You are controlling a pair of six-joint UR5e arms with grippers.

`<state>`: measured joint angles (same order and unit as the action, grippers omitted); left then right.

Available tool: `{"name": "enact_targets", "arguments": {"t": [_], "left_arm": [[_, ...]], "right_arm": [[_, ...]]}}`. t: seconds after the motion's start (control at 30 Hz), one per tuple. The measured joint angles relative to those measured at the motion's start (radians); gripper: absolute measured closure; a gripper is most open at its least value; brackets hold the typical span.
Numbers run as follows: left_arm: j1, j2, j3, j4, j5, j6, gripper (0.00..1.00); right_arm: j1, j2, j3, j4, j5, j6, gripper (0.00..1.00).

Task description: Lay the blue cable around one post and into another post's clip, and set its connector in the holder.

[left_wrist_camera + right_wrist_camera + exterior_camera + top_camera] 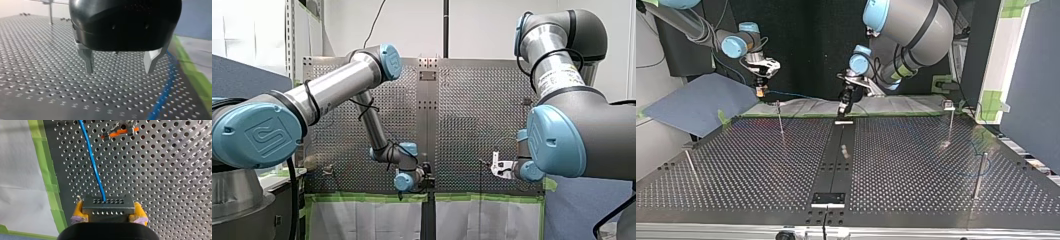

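While my right gripper [108, 213] clamps the connector [107, 202], probably so the blue cable [92, 161] trails free for routing, my left gripper [119, 65] hangs empty, fingers [88, 62] apart, over the table [37, 75].

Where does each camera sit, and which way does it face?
Front view: behind the shoulders, looking over the perforated table; my left arm and my right arm show.
Top view: across the table, facing the arms; my right gripper left, my left gripper right.
Left wrist view: on my left wrist, facing the table past open metal fingers.
Right wrist view: along yellow pads shut on the connector.
Shared: top and right wrist views show the blue cable.
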<state>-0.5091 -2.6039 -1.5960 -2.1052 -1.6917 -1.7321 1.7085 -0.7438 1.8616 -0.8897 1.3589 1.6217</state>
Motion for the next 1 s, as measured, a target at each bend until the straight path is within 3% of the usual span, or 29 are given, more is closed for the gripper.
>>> {"name": "enact_targets", "arguments": {"t": [0.53, 0.7, 1.0], "left_arm": [[0.006, 0.000, -0.006, -0.049, 0.016, 0.035, 0.00], [0.011, 0.001, -0.005, -0.046, 0.056, 0.005, 0.00], [0.025, 0.002, -0.004, 0.017, 0.131, -0.068, 0.00]], "right_arm": [[-0.003, 0.000, 0.000, -0.001, 0.000, 0.005, 1.00], [-0.003, 0.000, 0.000, -0.001, 0.000, 0.004, 1.00], [-0.004, 0.000, -0.001, -0.002, -0.001, 0.002, 1.00]]}}
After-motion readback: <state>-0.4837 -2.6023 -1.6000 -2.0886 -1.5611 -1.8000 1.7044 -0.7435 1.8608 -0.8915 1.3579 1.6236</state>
